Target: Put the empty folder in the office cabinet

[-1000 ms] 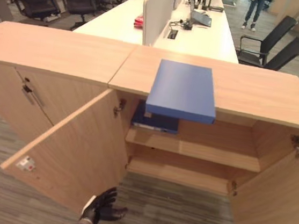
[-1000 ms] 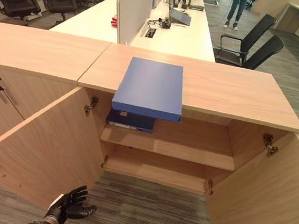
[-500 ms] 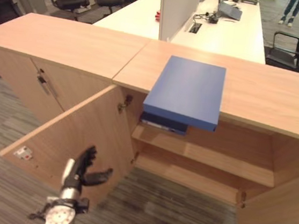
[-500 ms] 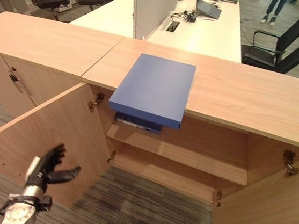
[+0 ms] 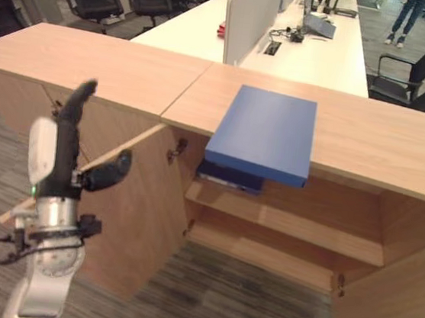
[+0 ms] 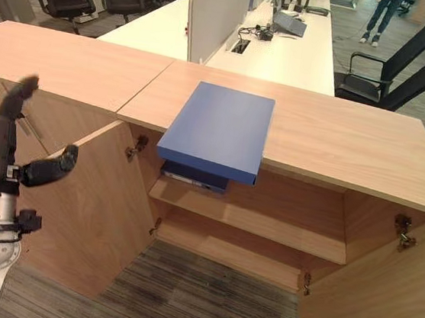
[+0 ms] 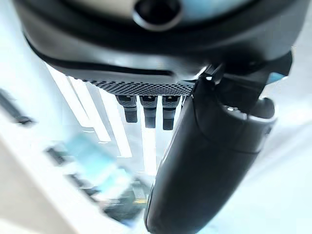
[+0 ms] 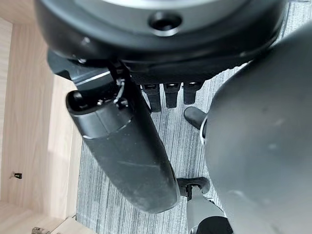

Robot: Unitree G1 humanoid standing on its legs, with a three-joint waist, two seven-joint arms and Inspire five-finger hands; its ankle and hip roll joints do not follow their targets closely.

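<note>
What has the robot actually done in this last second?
It raised its left hand from well below up to cabinet-top height, fingers straight, holding nothing. The blue folder still overhangs the cabinet top, untouched, and the cabinet doors remain open.

Office cabinet (image 6: 330, 142) doors both swung wide, shelf (image 6: 267, 223) bare right of the dark binder (image 6: 193, 177), but the blue folder (image 6: 217, 129) overhangs the top edge and the left door (image 6: 95, 207) flanks the raised left hand (image 6: 2, 154).
</note>
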